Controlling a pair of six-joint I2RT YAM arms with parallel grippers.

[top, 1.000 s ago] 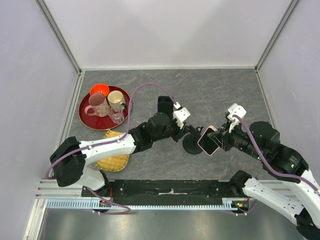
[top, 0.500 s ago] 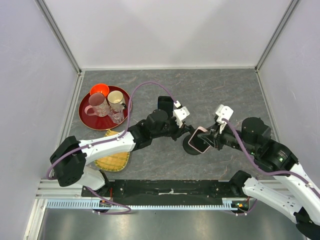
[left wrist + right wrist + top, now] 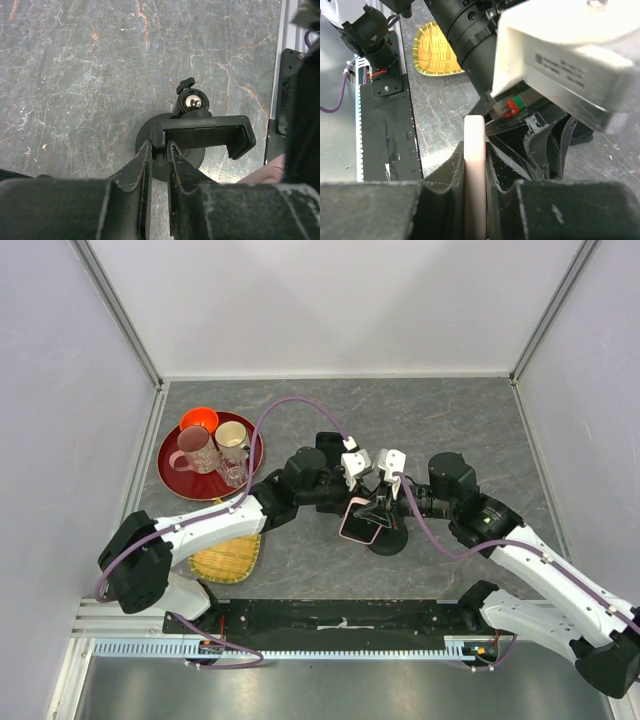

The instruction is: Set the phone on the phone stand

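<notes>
**Phone in my right grip, stand pinned by my left**

I'm holding the phone [image 3: 360, 521] in my right gripper [image 3: 474, 150], both fingers pressing flat against its two faces, so from my right wrist I'm seeing only its pale pink edge standing upright between them. My left gripper [image 3: 159, 150] is closed down narrow, pinching the left end of the phone stand [image 3: 202, 136] at its black cradle [image 3: 235, 142]. The stand's round base is sitting on the grey marbled table [image 3: 450, 420], and the shiny ball joint [image 3: 193, 102] is showing just behind the cradle.

From above, the phone is hanging tilted right over the stand, squeezed in between my two grippers near the middle of the table. I can't tell from there whether it is touching the cradle. From my left wrist the cradle's slot is looking empty, with just a sliver of pink at the lower right, so the phone is not yet seated.

Off to my left, well apart, a red tray [image 3: 178, 486] is carrying mugs [image 3: 196, 448], and a yellow woven mat [image 3: 225, 560] is lying nearer my left arm's base
</notes>
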